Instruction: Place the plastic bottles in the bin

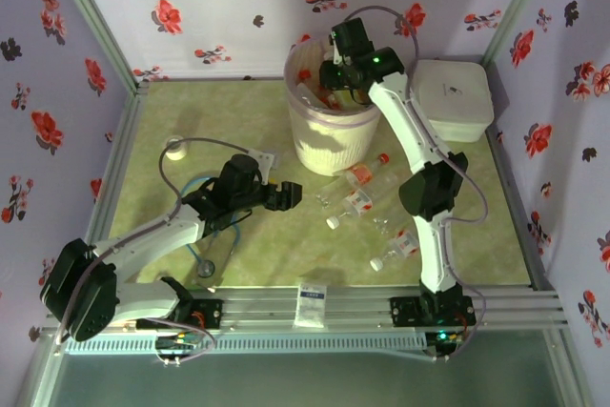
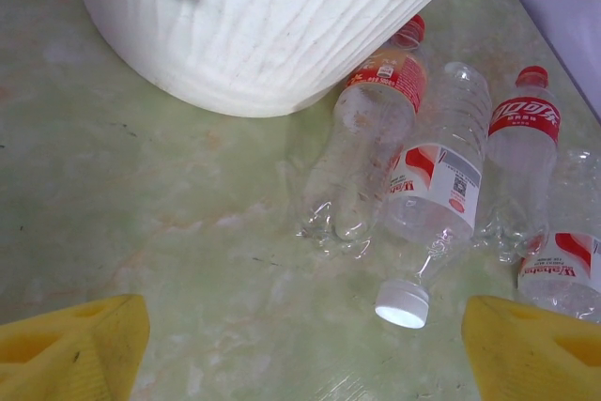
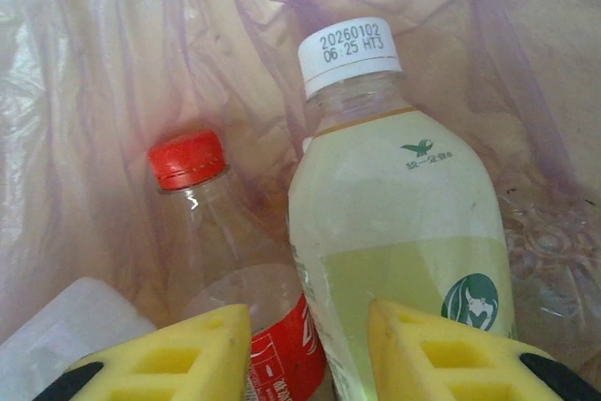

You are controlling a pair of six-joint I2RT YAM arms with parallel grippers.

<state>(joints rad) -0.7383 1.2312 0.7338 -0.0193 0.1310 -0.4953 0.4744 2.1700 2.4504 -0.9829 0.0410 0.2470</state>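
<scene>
Plastic bottles (image 2: 432, 185) lie just ahead of left claw (image 2: 300, 349), beside bin (image 2: 263, 25).

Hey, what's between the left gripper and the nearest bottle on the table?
Nothing. In the left wrist view, bare table runs from the open left gripper to the white-capped bottle; the top view shows the same gap.

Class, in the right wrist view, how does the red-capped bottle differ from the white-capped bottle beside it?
The red-capped bottle is clear with a red label; the white-capped bottle looks pale yellow-green with a green logo. The white cap carries a printed date; the red cap is plain. Both lie against the pinkish liner.
</scene>
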